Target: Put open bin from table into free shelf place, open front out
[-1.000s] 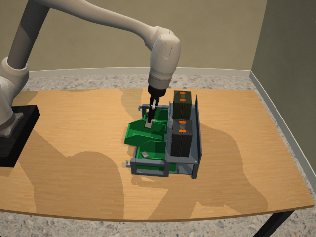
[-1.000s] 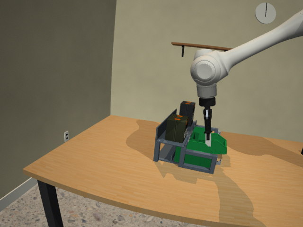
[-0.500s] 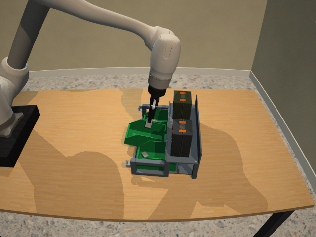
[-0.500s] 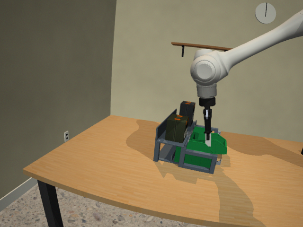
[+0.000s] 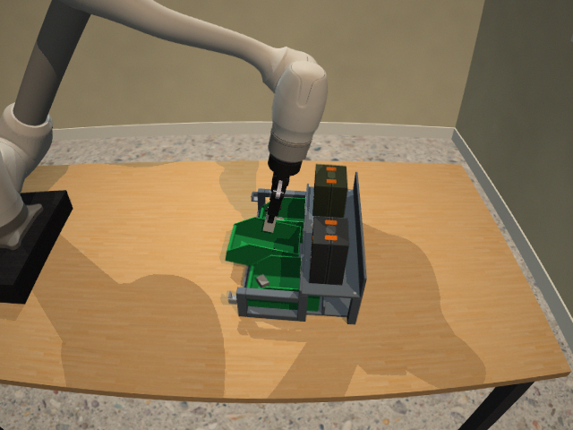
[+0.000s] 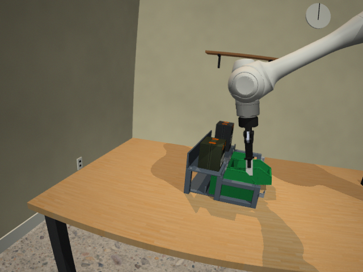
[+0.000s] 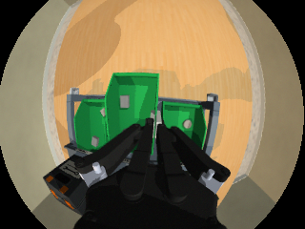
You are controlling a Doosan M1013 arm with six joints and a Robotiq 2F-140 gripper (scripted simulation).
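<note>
Wooden table (image 5: pixel 152 342) (image 6: pixel 117 199) (image 7: pixel 176 43) beneath shelf (image 5: pixel 269 296) (image 6: pixel 217 187) (image 7: pixel 215 119); above shelf's front, green bin (image 5: pixel 263 240) (image 6: pixel 261 175) (image 7: pixel 135 95) held by side wall between clenched fingertips (image 5: pixel 269 226) (image 6: pixel 249 169).

I can read no word, brand or number here. On the side of the dark box (image 5: pixel 329 254) (image 6: pixel 223 134) (image 7: pixel 66 185) I see pale printed marks, but they are too small for reading. The olive box (image 5: pixel 329 196) (image 6: pixel 210 154) also carries pale marks on 1 side, and these too I cannot make out from where I stand.
</note>
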